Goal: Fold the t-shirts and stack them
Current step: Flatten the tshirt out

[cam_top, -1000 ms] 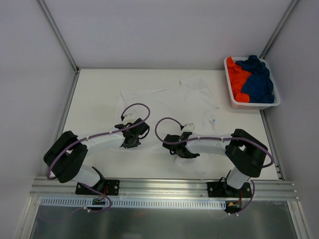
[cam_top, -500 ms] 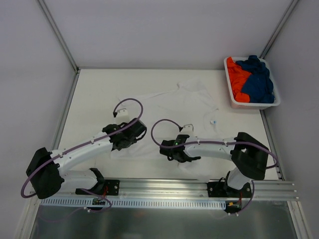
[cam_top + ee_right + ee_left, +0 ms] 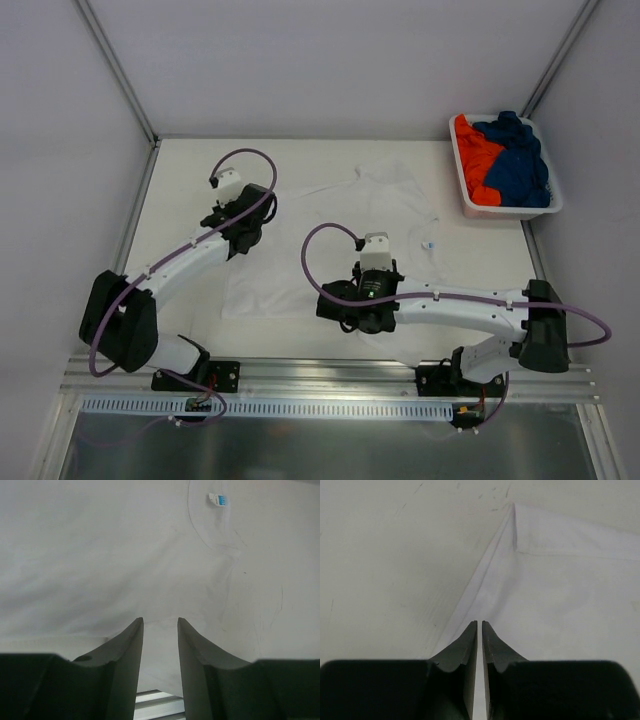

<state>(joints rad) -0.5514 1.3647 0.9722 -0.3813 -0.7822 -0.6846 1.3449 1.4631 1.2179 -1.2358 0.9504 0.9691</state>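
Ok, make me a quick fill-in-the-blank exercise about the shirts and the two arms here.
1. The t-shirt spread on the table is ____.
2. The orange t-shirt and the dark blue t-shirt lie in a white ____.
3. The small tag at the spread shirt's collar is ____.
4. Between left gripper and right gripper, the jaws stand wider apart on the ____.
Missing words: white; basket; blue; right.

White t-shirt (image 3: pixel 330 222) spread on table (image 3: pixel 190 170); basket (image 3: pixel 510 213) far right.
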